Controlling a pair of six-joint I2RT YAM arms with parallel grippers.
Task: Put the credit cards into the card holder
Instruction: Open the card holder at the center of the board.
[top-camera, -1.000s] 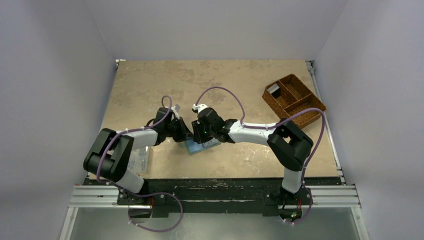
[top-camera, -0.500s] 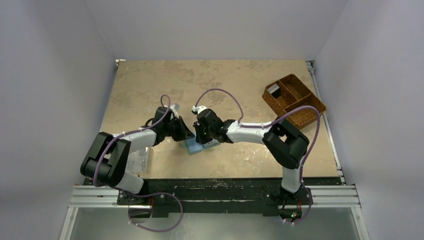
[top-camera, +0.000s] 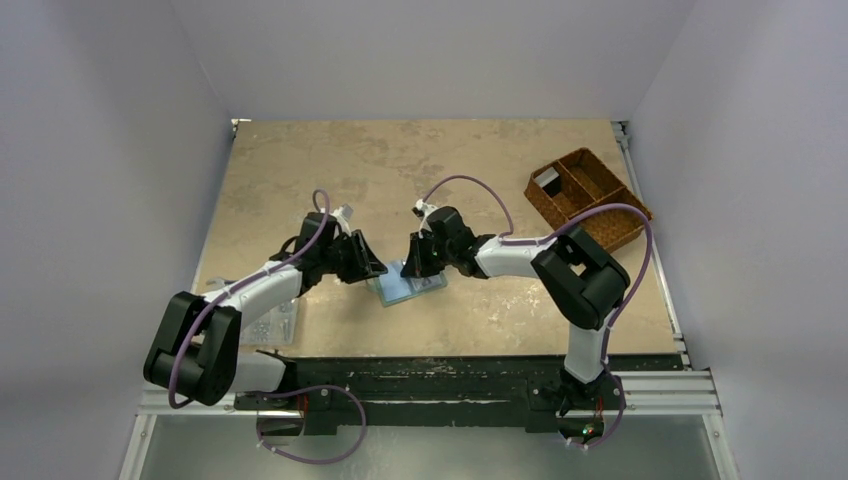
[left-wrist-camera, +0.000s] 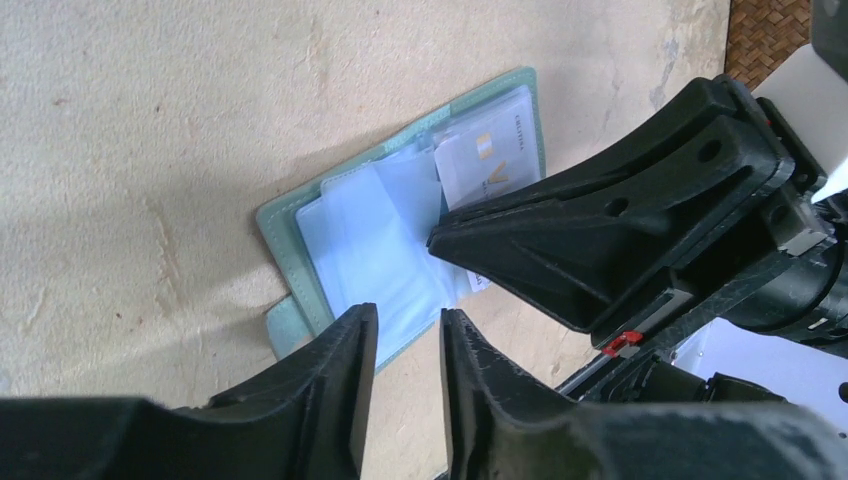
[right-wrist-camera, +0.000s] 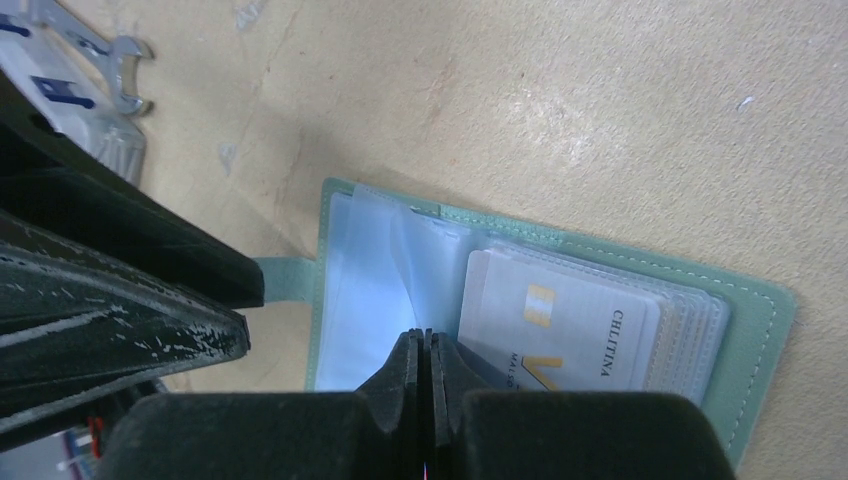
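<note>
The grey-green card holder (top-camera: 408, 286) lies open on the table between my two grippers. Its green border shows in the left wrist view (left-wrist-camera: 285, 250) and the right wrist view (right-wrist-camera: 762, 330). A white card with a gold chip (right-wrist-camera: 570, 325) sits in the clear sleeves on one half and also shows in the left wrist view (left-wrist-camera: 490, 160). The other half holds empty clear sleeves (right-wrist-camera: 365, 300). My left gripper (left-wrist-camera: 408, 315) hovers at the holder's left edge, jaws slightly apart and empty. My right gripper (right-wrist-camera: 422, 336) is shut, its tips at the sleeves' fold. No tan-orange card is in view.
A brown woven divided basket (top-camera: 587, 200) stands at the back right. A clear plastic box of small parts (top-camera: 272, 320) sits at the near left, beside the left arm. A metal wrench (right-wrist-camera: 105, 50) shows by it in the right wrist view.
My right gripper has closed at the middle of the holder. My left arm has lifted its gripper a little. More of the open holder shows now.
</note>
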